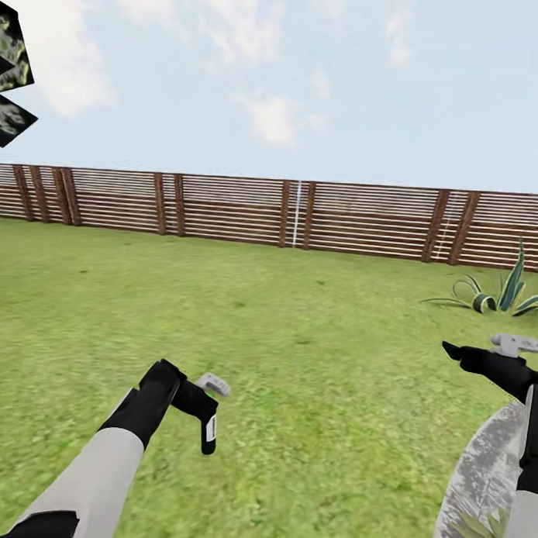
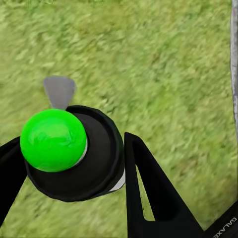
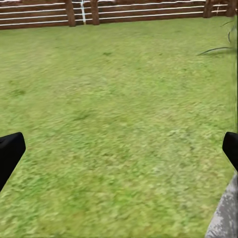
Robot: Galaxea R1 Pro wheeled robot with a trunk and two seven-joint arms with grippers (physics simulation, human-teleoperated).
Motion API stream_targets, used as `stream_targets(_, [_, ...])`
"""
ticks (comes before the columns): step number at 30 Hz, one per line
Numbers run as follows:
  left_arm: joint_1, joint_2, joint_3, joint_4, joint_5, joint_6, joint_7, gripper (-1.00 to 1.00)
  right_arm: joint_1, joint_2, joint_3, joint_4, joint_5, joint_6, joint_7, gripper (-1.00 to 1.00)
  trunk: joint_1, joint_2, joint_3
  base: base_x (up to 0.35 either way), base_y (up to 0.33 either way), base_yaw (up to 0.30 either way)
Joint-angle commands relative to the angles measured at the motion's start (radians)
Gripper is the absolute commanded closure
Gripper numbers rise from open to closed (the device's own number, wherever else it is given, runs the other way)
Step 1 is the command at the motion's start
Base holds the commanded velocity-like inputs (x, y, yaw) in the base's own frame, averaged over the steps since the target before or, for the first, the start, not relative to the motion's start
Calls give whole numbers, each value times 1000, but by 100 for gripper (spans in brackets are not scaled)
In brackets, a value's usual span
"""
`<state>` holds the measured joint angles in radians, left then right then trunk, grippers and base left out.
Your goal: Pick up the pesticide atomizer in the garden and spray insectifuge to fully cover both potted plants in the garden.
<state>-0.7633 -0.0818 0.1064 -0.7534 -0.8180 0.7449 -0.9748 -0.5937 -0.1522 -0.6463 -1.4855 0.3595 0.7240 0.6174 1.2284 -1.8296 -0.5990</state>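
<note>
Green-leaved potted plant (image 1: 477, 528) is showing cut off at the patio's (image 1: 487, 470) edge beside the right arm. Left gripper (image 2: 74, 158) is clamping the dark atomizer (image 1: 208, 430), its bright green cap (image 2: 53, 140) upward; right gripper (image 3: 119, 148) is spreading wide, empty, over lawn (image 1: 297, 340).

The left gripper (image 1: 205, 422) is pointing downward at the end of its bent, forward-reaching arm, clamping the pesticide atomizer (image 1: 209, 431), while the right gripper (image 1: 455, 351) is stretching forward with its fingers spread wide.
</note>
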Motion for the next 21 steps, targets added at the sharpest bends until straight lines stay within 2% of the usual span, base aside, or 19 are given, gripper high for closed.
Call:
stream_targets(1, [-1, -2, 6, -2, -7, 5, -9, 100, -1, 0, -1, -1, 10, 2, 10, -100, 4, 2, -1, 203, 135, -269])
stream_targets(7, [-1, -1, 7, -1, -8, 5, -11, 100, -1, 0, -1, -1, 10, 3, 10, -100, 4, 2, -1, 153, 91, -269])
stream_targets(14, [-1, 1, 2, 2, -27, 14, -15, 100, -1, -2, -1, -1, 10, 2, 10, -100, 4, 2, -1, 18, 8, -269])
stream_targets(16, [-1, 1, 1, 3, -56, 20, -16, 100, -1, -3, -1, -1, 11, 2, 10, -100, 4, 2, -1, 1, 0, -269])
stream_targets(19, [-1, 1, -11, 3, -128, 30, -16, 100, -1, -2, -2, -1, 13, 3, 10, -100, 4, 2, -1, 0, 0, -269])
stream_targets(21, [-1, 2, -20, 3, -194, 32, -17, 100, -1, -2, -5, -3, 13, 3, 10, -100, 4, 2, -1, 0, 0, -267])
